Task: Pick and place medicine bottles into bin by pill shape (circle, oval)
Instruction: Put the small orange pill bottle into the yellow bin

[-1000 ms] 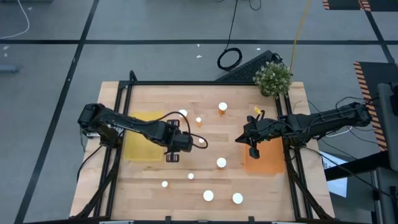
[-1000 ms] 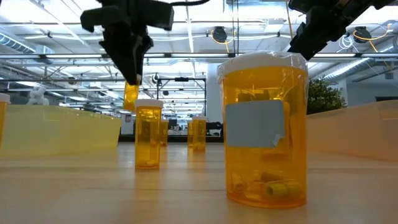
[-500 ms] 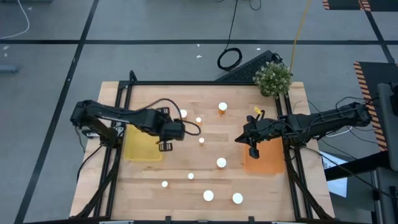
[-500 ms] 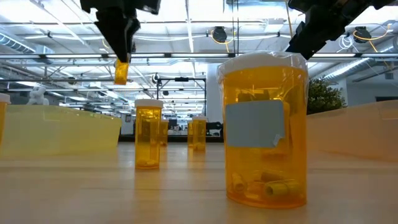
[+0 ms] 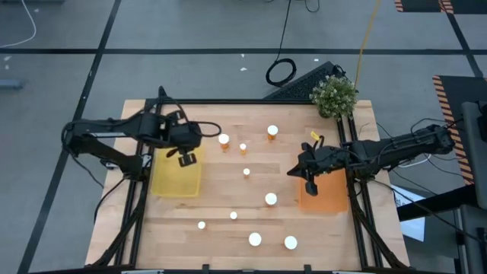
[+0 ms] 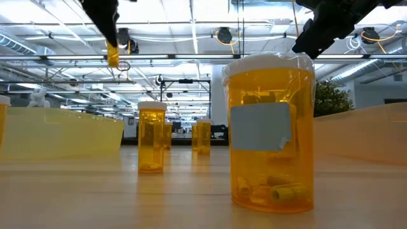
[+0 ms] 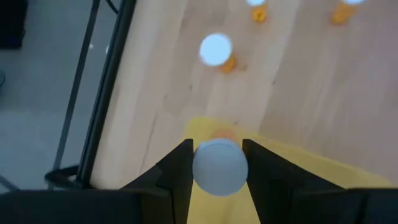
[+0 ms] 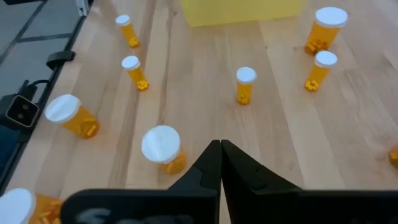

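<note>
Medicine bottles with white caps stand scattered over the wooden worktop [image 5: 251, 190], and one small bottle [image 7: 219, 167] is off the surface, pinched between the two fingers of the left gripper [image 5: 185, 157]. That gripper hangs above the far edge of the yellow bin [image 5: 176, 179] on the left side of the worktop; the left wrist view shows the white cap squeezed between the dark fingers [image 7: 176, 171] with the yellow bin just beneath it. In the low view the held bottle [image 6: 112, 54] shows high up, well clear of the worktop.

A wide-capped bottle [image 5: 224, 141] and a narrow one [image 5: 243, 148] stand just beyond the left gripper, with another wide-capped bottle [image 5: 272, 132] farther toward the back. One small bottle [image 5: 246, 173] stands near the middle, and a wide-capped one [image 5: 270, 199] sits beside the orange bin [image 5: 325, 194] on the right side. Four more stand near the front edge: two narrow [image 5: 201, 225] [image 5: 233, 216] and two wide [image 5: 255, 240] [image 5: 290, 243].

The right gripper [image 5: 307, 181] hovers at the inner edge of the orange bin, its fingers [image 8: 211, 163] pressed together with nothing between them. A small potted plant [image 5: 333, 95] stands at the far right corner
</note>
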### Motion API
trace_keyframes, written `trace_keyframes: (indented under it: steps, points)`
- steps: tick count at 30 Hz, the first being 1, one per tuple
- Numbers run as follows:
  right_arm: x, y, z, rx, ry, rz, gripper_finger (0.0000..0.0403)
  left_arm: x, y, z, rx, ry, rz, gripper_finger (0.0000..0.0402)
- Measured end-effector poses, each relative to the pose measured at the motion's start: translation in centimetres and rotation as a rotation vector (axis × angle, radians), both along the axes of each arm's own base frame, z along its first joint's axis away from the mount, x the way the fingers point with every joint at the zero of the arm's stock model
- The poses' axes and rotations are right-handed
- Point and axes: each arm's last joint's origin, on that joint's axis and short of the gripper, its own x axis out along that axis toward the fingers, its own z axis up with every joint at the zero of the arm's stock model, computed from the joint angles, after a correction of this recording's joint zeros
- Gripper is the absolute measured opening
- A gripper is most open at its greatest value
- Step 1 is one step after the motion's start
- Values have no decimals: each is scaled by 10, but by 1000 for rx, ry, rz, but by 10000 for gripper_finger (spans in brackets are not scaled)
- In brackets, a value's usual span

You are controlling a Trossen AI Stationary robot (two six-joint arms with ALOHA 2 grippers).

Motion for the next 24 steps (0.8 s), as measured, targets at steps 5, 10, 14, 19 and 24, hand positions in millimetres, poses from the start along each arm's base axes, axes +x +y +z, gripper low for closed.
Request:
trace_keyframes:
  steps: [5,10,14,19,24]
  points:
    - [1,2,1,0,-17,12,0,-18,8,-23,-23,5,78,136]
    - [1,2,2,-1,-20,9,0,-25,8,-54,-69,-3,92,136]
    - [1,2,2,-1,-24,8,0,-26,8,-77,-77,24,94,136]
    - [1,2,3,0,-31,8,0,-28,8,-101,-79,42,105,136]
    - [1,2,3,-3,-32,10,0,-33,14,-114,-83,70,158,136]
